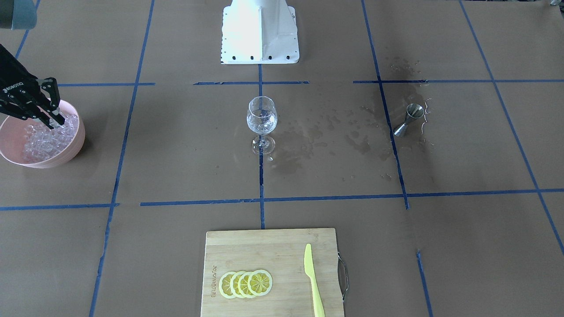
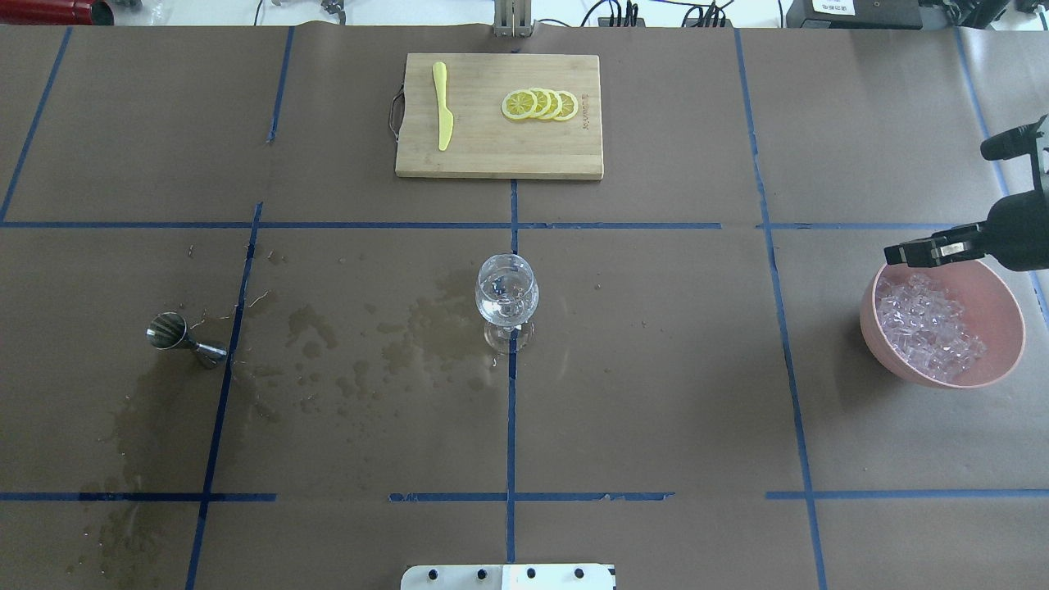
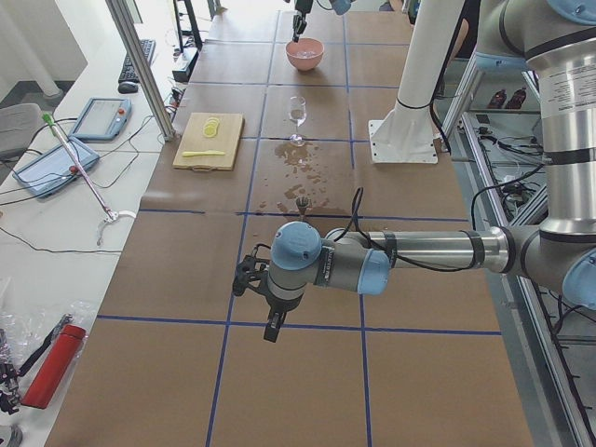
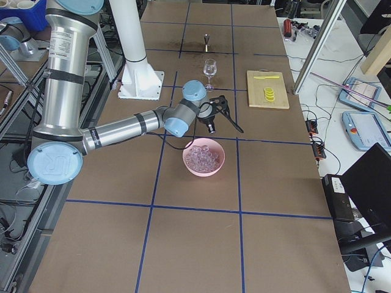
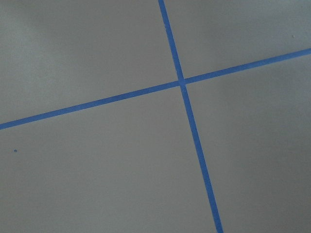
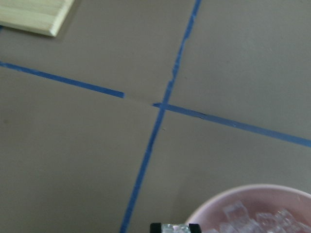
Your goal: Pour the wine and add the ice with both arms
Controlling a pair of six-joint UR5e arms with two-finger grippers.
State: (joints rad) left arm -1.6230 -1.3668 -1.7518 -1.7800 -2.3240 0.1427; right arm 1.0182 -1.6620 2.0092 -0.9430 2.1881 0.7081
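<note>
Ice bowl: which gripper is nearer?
Right. The right gripper is at the bowl's rim, just above the ice. The left gripper hangs over the table's opposite end, beyond the jigger, far from the bowl.

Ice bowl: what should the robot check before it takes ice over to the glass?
1. An ice cube in the right gripper: something glassy sits between its fingertips, ok.
2. The wine glass stands upright: ok.
3. Path from pink bowl to glass free of things: ok.
4. The table is dry: not ok, wet patches beside the glass.
5. The left gripper is out of the way: ok, far off near the table's end.
6. Room in the glass: ok.
</note>
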